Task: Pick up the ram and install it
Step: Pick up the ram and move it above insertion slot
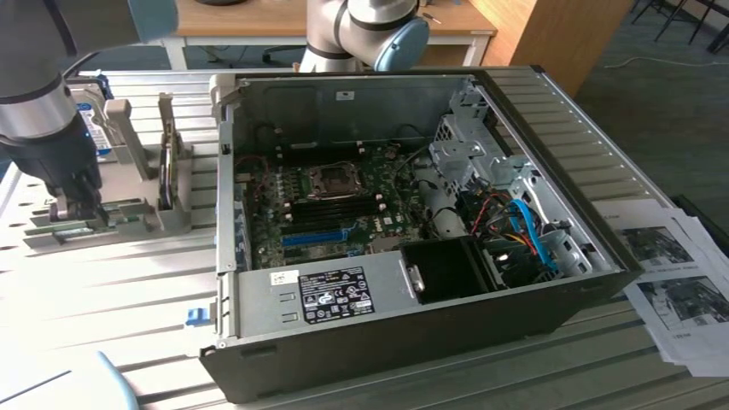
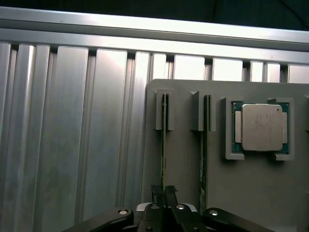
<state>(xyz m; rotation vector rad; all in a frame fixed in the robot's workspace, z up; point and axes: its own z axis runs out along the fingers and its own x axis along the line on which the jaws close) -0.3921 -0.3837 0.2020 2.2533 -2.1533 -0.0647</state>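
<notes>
While the claw (image 2: 164,193) sits narrow, pinched on the near end of the ram (image 2: 164,140), I judge the pick step to be in hand: grip made, lift not yet made. The ram stands on edge in the guide slots of the grey holder (image 2: 186,164). Just beside it, a second memory stick (image 2: 204,145) stands in its own slots, apart from the claw. Further on, the CPU chip (image 2: 260,126) lies in its recess. The holder rests on the slatted desk (image 2: 63,145). The next move calls for a straight pull along the guides, without twist, or the board may bind. The open computer case (image 1: 376,342), with its motherboard (image 1: 330,213), stands well apart toward the exterior view's right.
</notes>
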